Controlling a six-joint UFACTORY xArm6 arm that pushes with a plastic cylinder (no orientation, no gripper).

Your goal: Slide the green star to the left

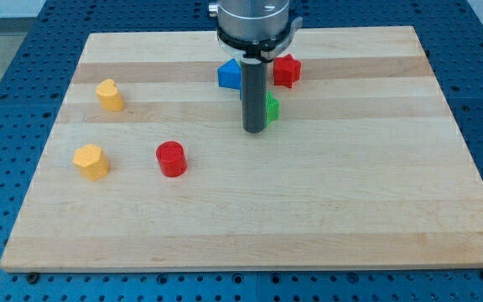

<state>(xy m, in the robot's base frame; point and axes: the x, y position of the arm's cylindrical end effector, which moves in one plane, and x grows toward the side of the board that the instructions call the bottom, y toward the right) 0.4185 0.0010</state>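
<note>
Green star [272, 108] sitting nr board centre-top, mostly hiding behind rod | my tip [254, 131] resting at its view-left side, contact unclear; no jaws | prob light, stiff, sliding easy on wood [309, 210] | needing push from view-right face.

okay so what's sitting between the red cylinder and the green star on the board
In the camera view, only my tip stands between the red cylinder block and the green star block, right beside the star; the rest is bare wooden board.
</note>
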